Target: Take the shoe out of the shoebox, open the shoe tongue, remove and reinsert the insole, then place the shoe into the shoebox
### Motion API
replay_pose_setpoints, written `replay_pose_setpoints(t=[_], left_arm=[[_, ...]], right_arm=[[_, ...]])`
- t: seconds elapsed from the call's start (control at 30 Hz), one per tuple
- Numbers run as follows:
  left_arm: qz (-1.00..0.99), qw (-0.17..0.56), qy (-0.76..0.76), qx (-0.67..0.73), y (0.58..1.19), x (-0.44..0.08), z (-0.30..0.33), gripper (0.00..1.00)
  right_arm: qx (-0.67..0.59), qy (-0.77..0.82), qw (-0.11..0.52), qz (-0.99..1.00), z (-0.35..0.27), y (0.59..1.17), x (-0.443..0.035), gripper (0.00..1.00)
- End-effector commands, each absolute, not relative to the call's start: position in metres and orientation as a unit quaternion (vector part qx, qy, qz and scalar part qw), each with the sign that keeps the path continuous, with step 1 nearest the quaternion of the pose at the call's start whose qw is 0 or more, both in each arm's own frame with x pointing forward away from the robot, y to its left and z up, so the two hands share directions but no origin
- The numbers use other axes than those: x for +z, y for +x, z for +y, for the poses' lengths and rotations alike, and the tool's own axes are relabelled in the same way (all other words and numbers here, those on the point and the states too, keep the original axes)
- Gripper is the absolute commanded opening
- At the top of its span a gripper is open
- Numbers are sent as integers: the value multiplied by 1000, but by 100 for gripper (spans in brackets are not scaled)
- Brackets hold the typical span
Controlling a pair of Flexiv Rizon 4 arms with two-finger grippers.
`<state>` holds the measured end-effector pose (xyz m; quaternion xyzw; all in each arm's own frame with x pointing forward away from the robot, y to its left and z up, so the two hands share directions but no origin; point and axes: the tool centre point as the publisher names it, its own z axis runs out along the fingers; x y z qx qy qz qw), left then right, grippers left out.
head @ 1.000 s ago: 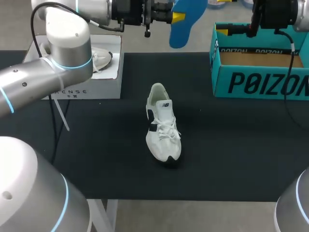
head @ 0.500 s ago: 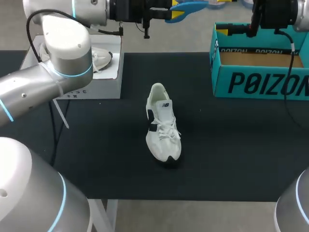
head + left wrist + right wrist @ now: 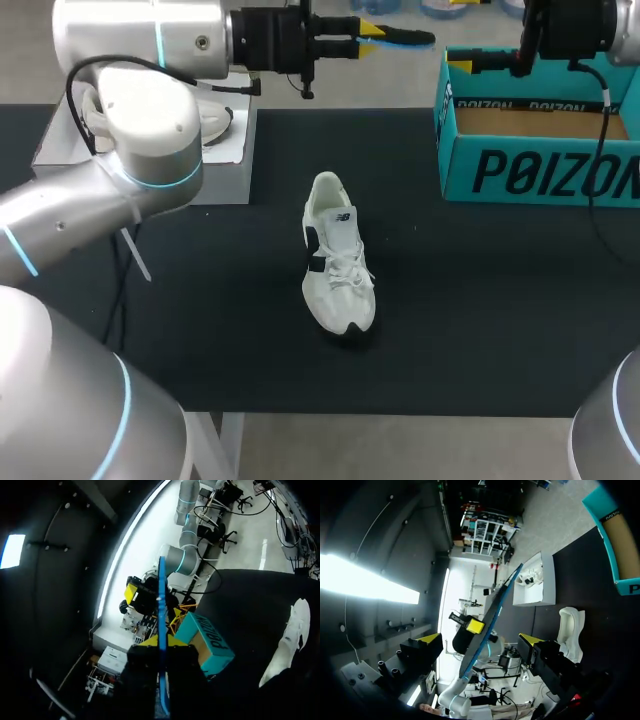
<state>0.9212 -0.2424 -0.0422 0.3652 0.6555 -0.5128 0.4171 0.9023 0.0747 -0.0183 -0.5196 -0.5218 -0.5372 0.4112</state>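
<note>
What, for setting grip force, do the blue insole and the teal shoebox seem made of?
The insole looks like thin, flexible foam, matte blue, perhaps fabric-faced: held in the left gripper, it shows edge-on as a slim, slightly curved sheet. The shoebox looks like cardboard: printed teal outside, plain brown inside, flat folded walls.

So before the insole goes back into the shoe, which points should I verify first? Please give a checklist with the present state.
1. Blue foam insole clamped in the left gripper: ok, a finger on each side.
2. White lace-up shoe upright on the black table, opening upward: ok.
3. Shoe opened wide enough for the insole: cannot tell.
4. Right gripper open and holding nothing, free to steady the shoe: ok.
5. Teal cardboard shoebox clear for the shoe: ok in the part that shows.
</note>
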Motion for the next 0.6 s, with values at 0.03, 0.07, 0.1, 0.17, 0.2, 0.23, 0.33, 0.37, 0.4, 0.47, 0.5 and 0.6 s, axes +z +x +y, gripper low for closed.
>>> replay_pose_setpoints(t=[0.03,0.07,0.1,0.17,0.2,0.23,0.33,0.37,0.4,0.47,0.5,0.6], left_arm=[[587,476,507,-415,917,-31,-244,0],[570,488,509,-422,914,-28,-244,0],[558,494,521,-417,912,-26,-244,0],[537,508,526,-421,910,-24,-244,0],[528,512,528,-425,908,-22,-244,0],[518,516,525,-435,907,-20,-243,0],[506,524,527,-438,906,-18,-242,0],[498,524,527,-447,906,-18,-242,0],[495,525,524,-452,905,-17,-241,0],[485,522,520,-470,905,-16,-240,0],[485,523,518,-471,906,-16,-240,0],[482,512,522,-482,909,-19,-242,0]], right_arm=[[-537,-520,411,-522,76,904,-19,100],[-537,-520,411,-522,76,904,-19,100],[-537,-520,411,-522,76,904,-19,100],[-537,-520,411,-522,76,904,-19,100],[-537,-520,411,-522,76,904,-19,100],[-537,-520,411,-522,76,904,-19,100],[-537,-520,411,-522,76,904,-19,100],[-537,-520,411,-522,76,904,-19,100],[-537,-520,410,-523,77,904,-18,100],[-540,-516,411,-523,78,904,-16,100],[-540,-515,412,-523,78,904,-15,100],[-545,-508,412,-525,79,904,-11,100]])
